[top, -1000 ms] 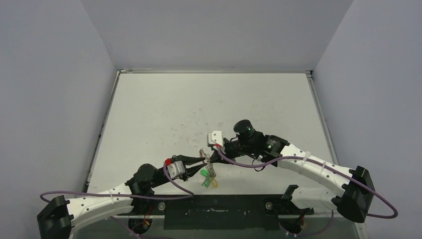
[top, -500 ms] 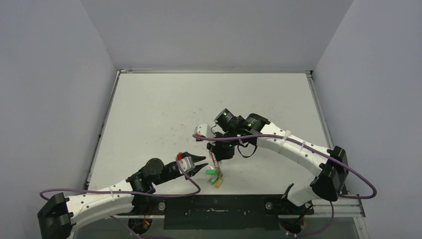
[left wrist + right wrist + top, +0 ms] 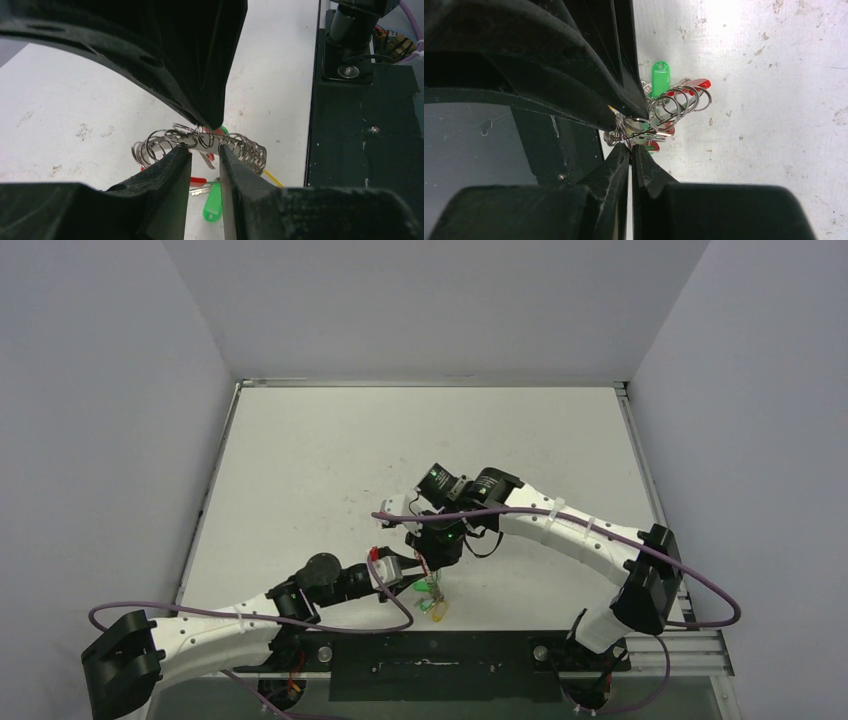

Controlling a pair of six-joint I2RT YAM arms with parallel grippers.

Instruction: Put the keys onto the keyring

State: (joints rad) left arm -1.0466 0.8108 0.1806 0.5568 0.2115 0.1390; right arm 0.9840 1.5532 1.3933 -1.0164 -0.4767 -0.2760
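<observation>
The keyring point(image 3: 247, 150), a silvery wire coil, hangs well above the table near its front edge. It also shows in the right wrist view point(image 3: 676, 105). My right gripper point(image 3: 630, 146) is shut on its wire from above and shows in the top view point(image 3: 436, 556). My left gripper point(image 3: 205, 149) reaches in from the left point(image 3: 404, 576). Its jaws are narrowed onto a short stretch of the coil at their tips. A green key head point(image 3: 212, 202), a red one point(image 3: 198, 180) and a silver blade lie under the ring. A yellow piece point(image 3: 437, 607) lies nearest the front.
The black base plate point(image 3: 430, 652) runs along the near table edge, close in front of the keys point(image 3: 360, 125). Purple cables point(image 3: 350, 616) loop off both arms. Grey walls close in the white table point(image 3: 400, 440) on three sides.
My right arm swung left and turned its gripper downward with the keyring. My left gripper let go, opened, then came back in and narrowed on the coil.
</observation>
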